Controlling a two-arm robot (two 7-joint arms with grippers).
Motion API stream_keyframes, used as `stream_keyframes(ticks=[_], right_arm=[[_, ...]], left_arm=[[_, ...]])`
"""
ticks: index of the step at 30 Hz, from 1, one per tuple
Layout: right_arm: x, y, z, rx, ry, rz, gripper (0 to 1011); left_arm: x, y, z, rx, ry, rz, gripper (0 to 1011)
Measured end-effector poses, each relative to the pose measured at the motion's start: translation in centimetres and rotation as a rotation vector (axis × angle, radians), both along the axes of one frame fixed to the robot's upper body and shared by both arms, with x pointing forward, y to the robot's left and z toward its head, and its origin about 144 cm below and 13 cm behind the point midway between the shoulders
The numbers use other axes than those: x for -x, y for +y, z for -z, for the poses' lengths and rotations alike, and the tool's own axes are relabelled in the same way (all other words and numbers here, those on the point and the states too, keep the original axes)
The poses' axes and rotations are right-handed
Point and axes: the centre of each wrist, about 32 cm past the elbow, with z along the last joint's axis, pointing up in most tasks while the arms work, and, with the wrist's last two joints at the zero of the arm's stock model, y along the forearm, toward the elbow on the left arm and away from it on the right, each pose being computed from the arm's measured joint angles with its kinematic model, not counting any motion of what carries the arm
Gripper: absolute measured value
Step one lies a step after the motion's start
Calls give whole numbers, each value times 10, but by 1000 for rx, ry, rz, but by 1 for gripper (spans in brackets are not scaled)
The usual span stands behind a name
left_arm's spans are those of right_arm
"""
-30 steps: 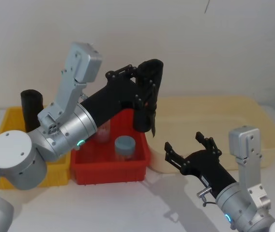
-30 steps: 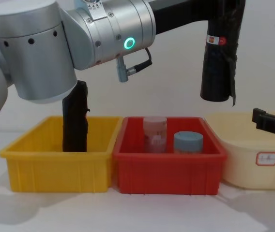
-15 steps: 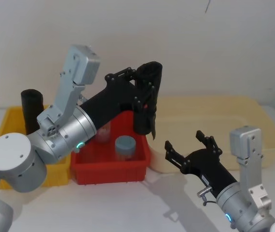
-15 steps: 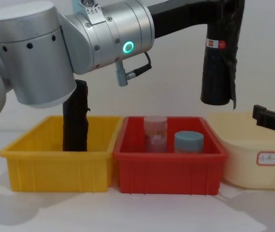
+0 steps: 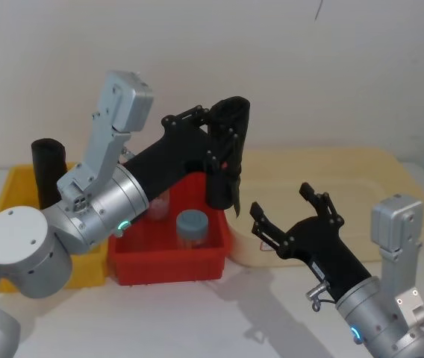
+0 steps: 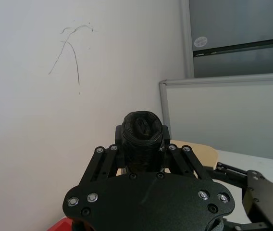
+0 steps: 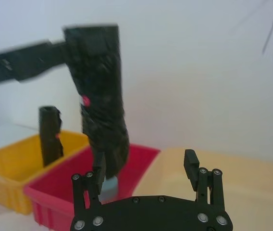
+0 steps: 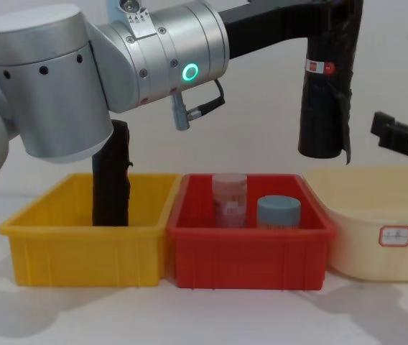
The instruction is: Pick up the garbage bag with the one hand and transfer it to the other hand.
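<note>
The garbage bag [image 5: 227, 156], a tight black roll with a small white-and-red label [image 8: 313, 66], hangs upright in the air over the right end of the red bin [image 8: 247, 255]. My left gripper [image 5: 222, 140], on the arm with the green ring, is shut on its upper part; the left wrist view shows the roll's top [image 6: 141, 131] between the fingers. My right gripper [image 5: 281, 201] stands open, below and to the right of the bag, apart from it. In the right wrist view the bag [image 7: 99, 115] rises ahead of the open right gripper [image 7: 143, 166].
A plain black roll [image 8: 112, 180] stands in the yellow bin [image 8: 82, 248]. The red bin holds a translucent jar [image 8: 230, 198] and a blue-lidded jar [image 8: 279, 212]. A cream tub [image 8: 376, 233] sits to the right, under the right gripper.
My right gripper has risen and moved closer to the bag, staying open. The left arm and the bag have hardly moved.
</note>
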Motion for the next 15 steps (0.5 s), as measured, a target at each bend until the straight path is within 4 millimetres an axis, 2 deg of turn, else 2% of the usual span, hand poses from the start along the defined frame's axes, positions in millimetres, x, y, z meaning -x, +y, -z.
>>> stream_keyframes(ticks=[15], right_arm=[[3, 7, -5, -16, -79, -89, 1001]], left_arm=[[0, 0, 0, 1, 2, 0, 371]])
